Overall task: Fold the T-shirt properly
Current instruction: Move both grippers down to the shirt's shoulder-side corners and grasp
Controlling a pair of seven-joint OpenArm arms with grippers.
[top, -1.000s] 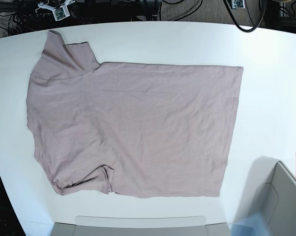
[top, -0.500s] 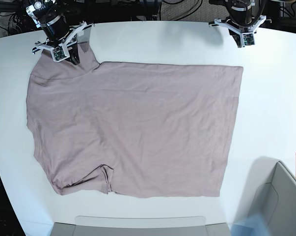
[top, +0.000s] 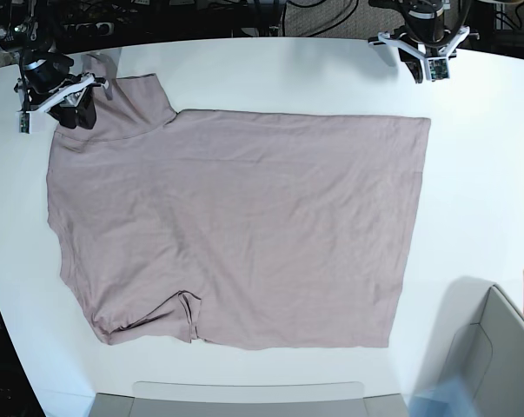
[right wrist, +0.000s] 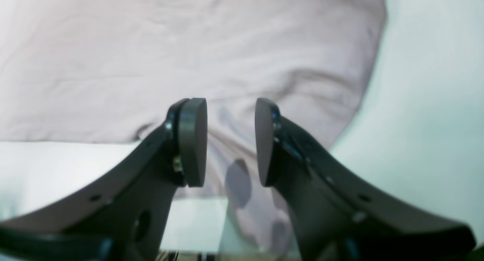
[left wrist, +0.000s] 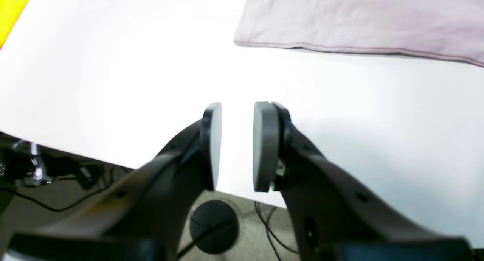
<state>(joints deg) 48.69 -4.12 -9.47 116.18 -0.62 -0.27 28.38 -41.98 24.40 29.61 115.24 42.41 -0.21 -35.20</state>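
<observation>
One garment fills most of the white table (top: 479,174): the T-shirt (top: 235,226), a plain dusty mauve-pink piece of thin cloth, lies spread flat with its neck end toward the left of the base view and its straight hem toward the right. At the far left, the right gripper (top: 73,111) sits over the upper sleeve, at the shirt's top left corner; its wrist camera shows the two oblong pads parted with a clear gap and nothing between them, and soft creases of pink cloth (right wrist: 189,56) below. Moving rightward, the shirt body is mostly smooth with faint wrinkles running across it, and the lower sleeve is bunched and folded over near the bottom left edge. The hem runs as a clean, slightly slanted line on the right side. At the upper right, the left gripper (top: 418,59) stands over bare table, near the hem corner but apart from it; its pads (left wrist: 264,143) are slightly parted and empty, with the stitched shirt edge (left wrist: 340,47) lying ahead.
</observation>
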